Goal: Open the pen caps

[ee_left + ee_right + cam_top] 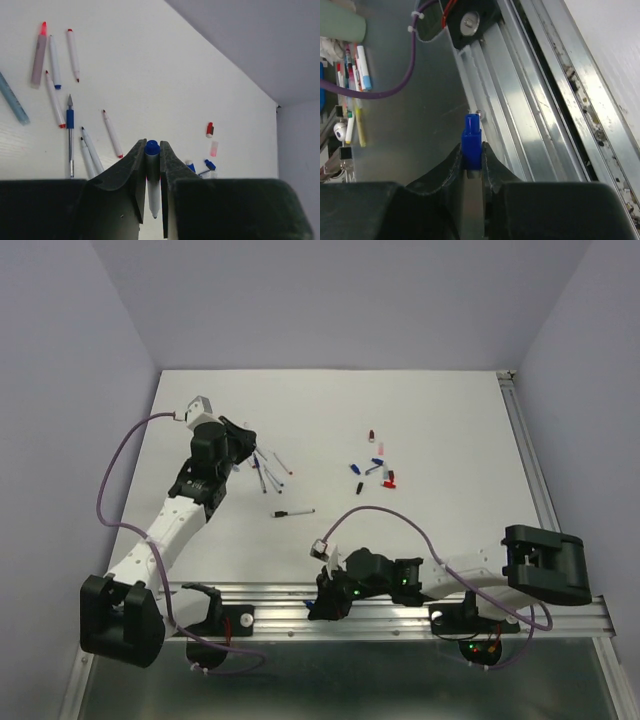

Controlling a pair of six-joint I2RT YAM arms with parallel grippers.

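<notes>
My left gripper (245, 443) is over the far left of the table, shut on a white pen (153, 185). The pen's blue end (152, 148) sticks out past the fingertips, and its bare tip points back toward the wrist camera. My right gripper (322, 606) hangs over the metal rail at the near table edge, shut on a small blue pen cap (471, 139). Loose red, blue and black caps (376, 470) lie scattered at mid-table. The left wrist view also shows a red cap (210, 129) and a blue cap (210, 164).
Several uncapped pens (268, 472) lie beside the left gripper, and they also show in the left wrist view (73, 47). A black-ended pen (293, 512) lies alone nearer the front. The aluminium rail (530, 125) runs under the right gripper. A purple cable (385, 515) loops above the right arm.
</notes>
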